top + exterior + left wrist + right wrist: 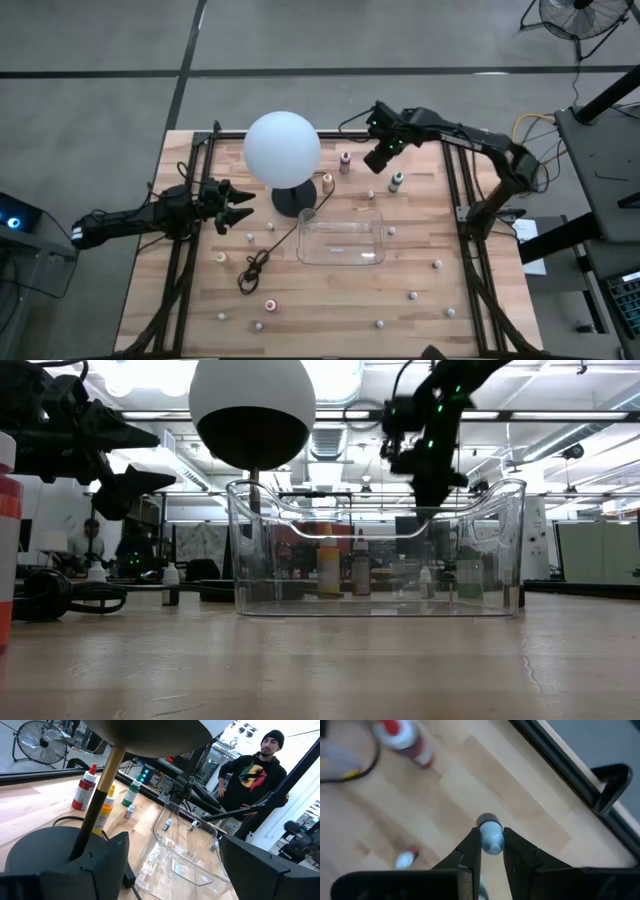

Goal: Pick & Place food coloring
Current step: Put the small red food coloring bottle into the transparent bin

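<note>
My right gripper [378, 160] hangs above the table's far right part, pointing steeply down, shut on a tiny food coloring bottle [491, 840] with a pale cap. Larger red [345, 160], yellow [327, 181] and green [397, 181] bottles stand on the wood near the lamp base [295, 197]. Tiny bottles [437, 264] dot the table. The clear tray [342, 238] sits mid-table. My left gripper [235, 205] waits open and level at the left, beside the lamp base. My right gripper pinches the tiny bottle's pale rounded end [492, 845] between its two fingertips [472, 845], coming from above and pointing down. The bottle is lifted clear of the table, its dark end [487, 818] sticking out past the fingertips.
A white globe lamp [282, 148] rises over the table's back part, left of centre, its black cord [258, 265] coiled near the left. Metal frame rails [455, 190] run along both sides. A person [250, 775] stands beyond the table. A fan [580, 15] sits on the floor behind.
</note>
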